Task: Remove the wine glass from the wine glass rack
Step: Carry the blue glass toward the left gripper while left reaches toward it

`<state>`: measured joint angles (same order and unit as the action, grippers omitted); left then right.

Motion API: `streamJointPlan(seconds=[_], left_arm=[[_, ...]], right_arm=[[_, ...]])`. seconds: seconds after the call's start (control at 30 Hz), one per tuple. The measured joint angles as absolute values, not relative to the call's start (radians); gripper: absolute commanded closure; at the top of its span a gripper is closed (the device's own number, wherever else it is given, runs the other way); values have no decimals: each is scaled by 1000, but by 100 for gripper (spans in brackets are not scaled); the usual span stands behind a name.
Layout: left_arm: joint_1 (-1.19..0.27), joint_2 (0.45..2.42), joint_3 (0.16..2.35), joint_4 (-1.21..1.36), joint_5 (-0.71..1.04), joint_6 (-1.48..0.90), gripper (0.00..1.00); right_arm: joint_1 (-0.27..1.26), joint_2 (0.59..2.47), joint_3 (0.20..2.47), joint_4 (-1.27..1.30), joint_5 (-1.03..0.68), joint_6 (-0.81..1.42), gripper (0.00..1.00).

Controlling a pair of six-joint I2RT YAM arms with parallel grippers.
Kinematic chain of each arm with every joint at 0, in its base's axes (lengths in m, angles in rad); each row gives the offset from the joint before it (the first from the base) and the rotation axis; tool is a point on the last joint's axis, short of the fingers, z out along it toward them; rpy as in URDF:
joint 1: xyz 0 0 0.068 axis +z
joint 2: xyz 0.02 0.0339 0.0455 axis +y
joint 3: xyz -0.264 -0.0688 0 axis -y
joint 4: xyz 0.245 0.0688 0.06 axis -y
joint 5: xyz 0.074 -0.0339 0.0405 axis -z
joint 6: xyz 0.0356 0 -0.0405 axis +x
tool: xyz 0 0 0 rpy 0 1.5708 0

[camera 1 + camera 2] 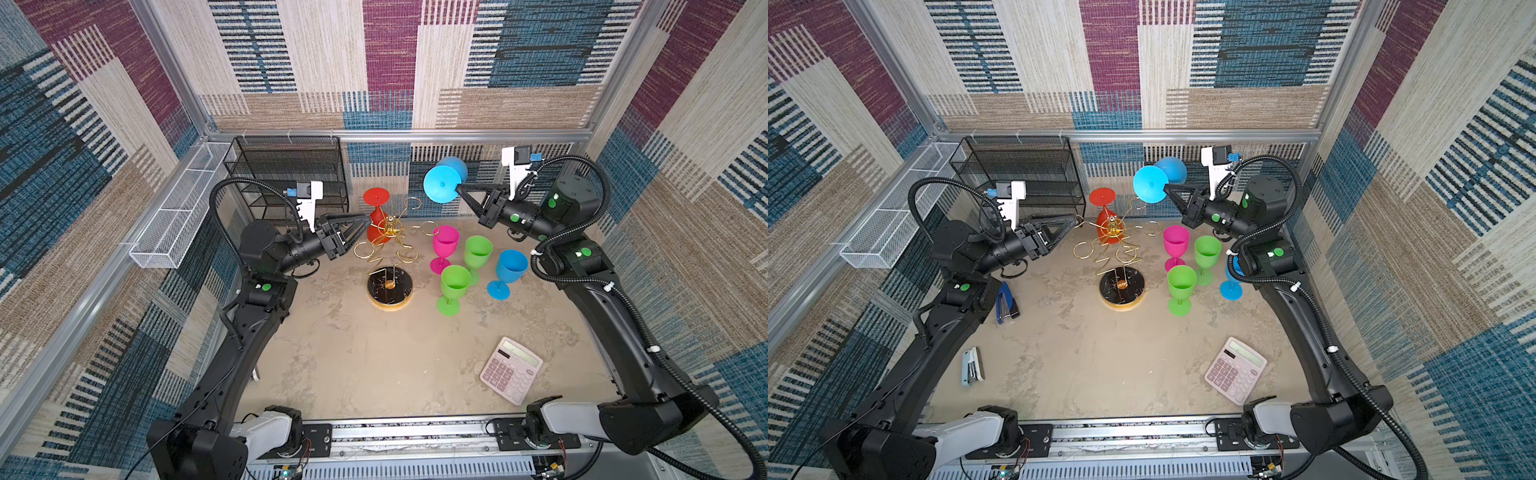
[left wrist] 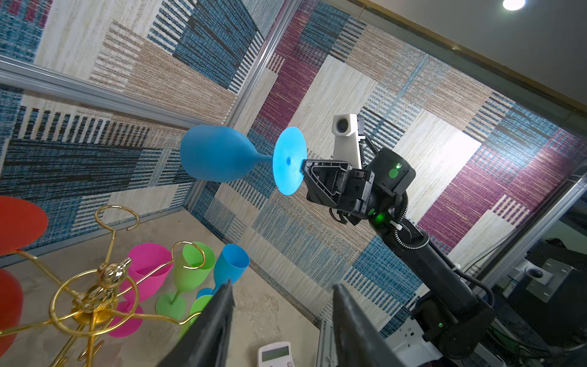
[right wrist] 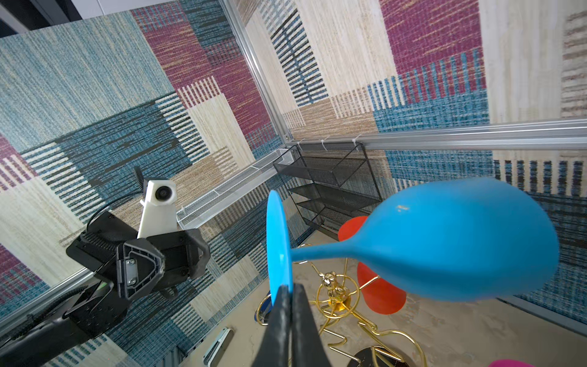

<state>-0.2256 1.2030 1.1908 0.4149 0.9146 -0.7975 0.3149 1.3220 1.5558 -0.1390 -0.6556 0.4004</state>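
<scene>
Table (image 1: 353, 353): four standing glasses, upright, right of the rack (pink, two green, one blue). Wine glass rack (image 1: 390, 286) sits mid-table with one red wine glass (image 1: 376, 196) hanging bowl-down on a far arm. The other loops look empty. Blue wine glass (image 1: 442, 183) is off the rack, in the air, lying sideways, clear of the wires. Right gripper (image 1: 459, 191) is pinched on its foot rim. Left gripper (image 1: 366, 219) is partly spread and empty, just beside the red one. Judgement: this removal is done bar the set-down, and the red one is left.
</scene>
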Motion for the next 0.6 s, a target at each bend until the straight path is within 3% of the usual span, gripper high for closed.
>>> streamJointPlan(seconds=[0.6], left_arm=[[-341,1293,1267,448,908,-798,52]], right_arm=[[474,1311,1554,-155,-654,393,100]])
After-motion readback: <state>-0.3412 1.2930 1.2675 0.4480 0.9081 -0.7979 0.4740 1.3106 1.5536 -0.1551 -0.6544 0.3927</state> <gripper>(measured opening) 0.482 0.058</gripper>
